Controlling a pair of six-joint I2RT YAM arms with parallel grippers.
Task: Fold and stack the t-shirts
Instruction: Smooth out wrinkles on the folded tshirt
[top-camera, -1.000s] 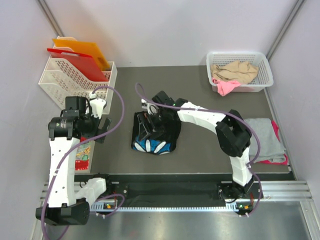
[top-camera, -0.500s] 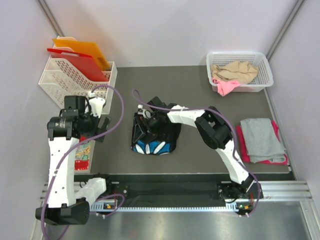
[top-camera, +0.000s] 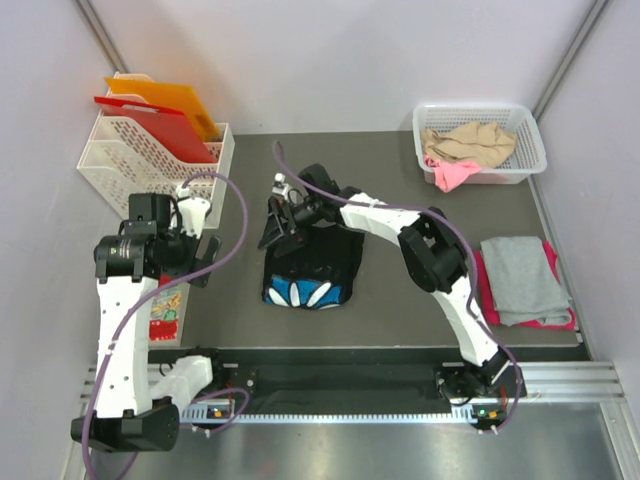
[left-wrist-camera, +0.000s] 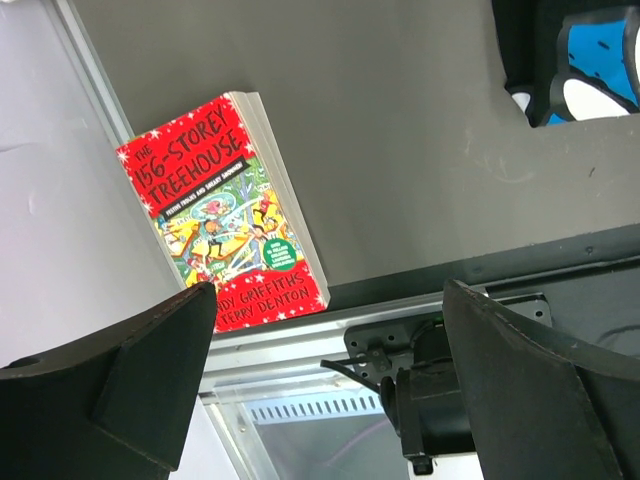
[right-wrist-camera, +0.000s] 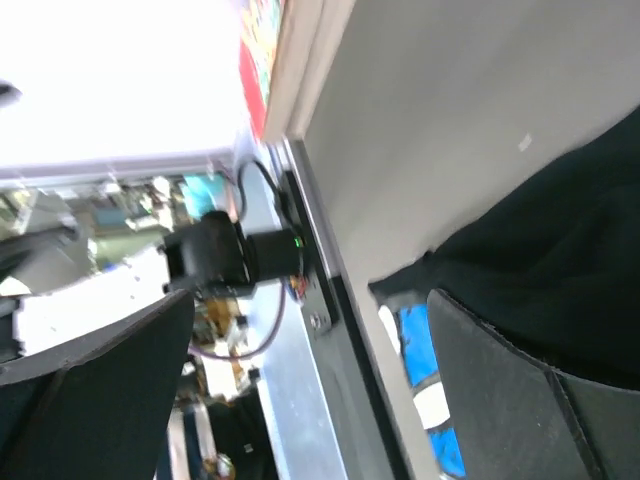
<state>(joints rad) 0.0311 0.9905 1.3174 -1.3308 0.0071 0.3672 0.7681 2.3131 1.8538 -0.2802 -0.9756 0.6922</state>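
A black t-shirt (top-camera: 318, 262) lies folded mid-table, its blue and white daisy print (top-camera: 305, 292) at the near edge. My right gripper (top-camera: 280, 228) is open and empty, tilted over the shirt's far left corner. In the right wrist view the shirt (right-wrist-camera: 560, 250) lies to the right of the gripper (right-wrist-camera: 310, 400), with nothing between the fingers. My left gripper (top-camera: 205, 258) is open and empty, left of the shirt; the left wrist view (left-wrist-camera: 320, 390) shows a shirt corner (left-wrist-camera: 560, 50). A folded grey shirt (top-camera: 520, 275) lies on a magenta-pink one (top-camera: 552, 322) at right.
A white basket (top-camera: 532, 150) at the back right holds a beige shirt (top-camera: 470, 143) and a pink one (top-camera: 452, 175). A white file rack (top-camera: 120, 165) with red and orange folders stands at the back left. A red book (left-wrist-camera: 220, 215) lies by the left edge.
My right gripper has moved from over the black shirt's middle to its far left corner. The shirt lies flat, still partly covered by the gripper and arm. The left arm has not moved.
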